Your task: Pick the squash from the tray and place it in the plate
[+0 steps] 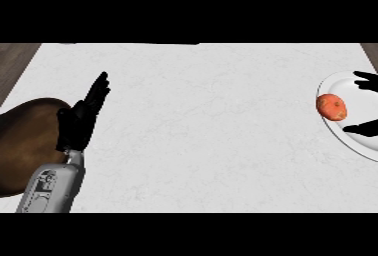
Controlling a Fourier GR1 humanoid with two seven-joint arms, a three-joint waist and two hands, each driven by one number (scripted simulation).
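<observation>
Head view. The squash point(331, 107), small and orange, is lying on the white plate point(353, 142) at the right edge of the frame, already off the brown tray point(26, 137) at lower left. The right robot hand point(363, 129) is showing only as dark fingers above and below the squash, spread apart and not touching it, which suggests a release. The left robot hand point(83, 117) is resting open over the tray's rim, fingers straight. The white table point(207, 125) is carrying both containers; nothing is showing in the tray's visible part.

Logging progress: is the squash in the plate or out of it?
In the plate. The squash lies on the plate, near its left rim, with the right hand fingers spread either side, not curled round it.
</observation>
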